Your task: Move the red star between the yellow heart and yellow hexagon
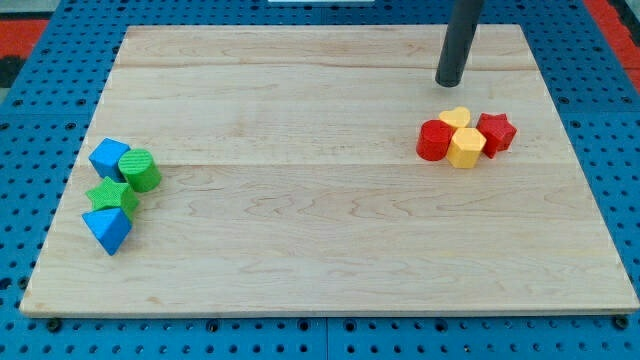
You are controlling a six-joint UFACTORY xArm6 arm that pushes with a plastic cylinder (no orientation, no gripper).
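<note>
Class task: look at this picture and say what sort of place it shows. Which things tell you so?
Probably a robotics lab test bench. A wooden board lies on a blue perforated base, my tip hangs just above a cluster holding the red star, and sorted coloured blocks, such as the green cylinder, suggest a pushing experiment.

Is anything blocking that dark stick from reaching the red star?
Nothing visible. My tip sits toward the view's top-left of the red star, with bare board between. The yellow heart lies just left of that path, touching the yellow hexagon.
</note>
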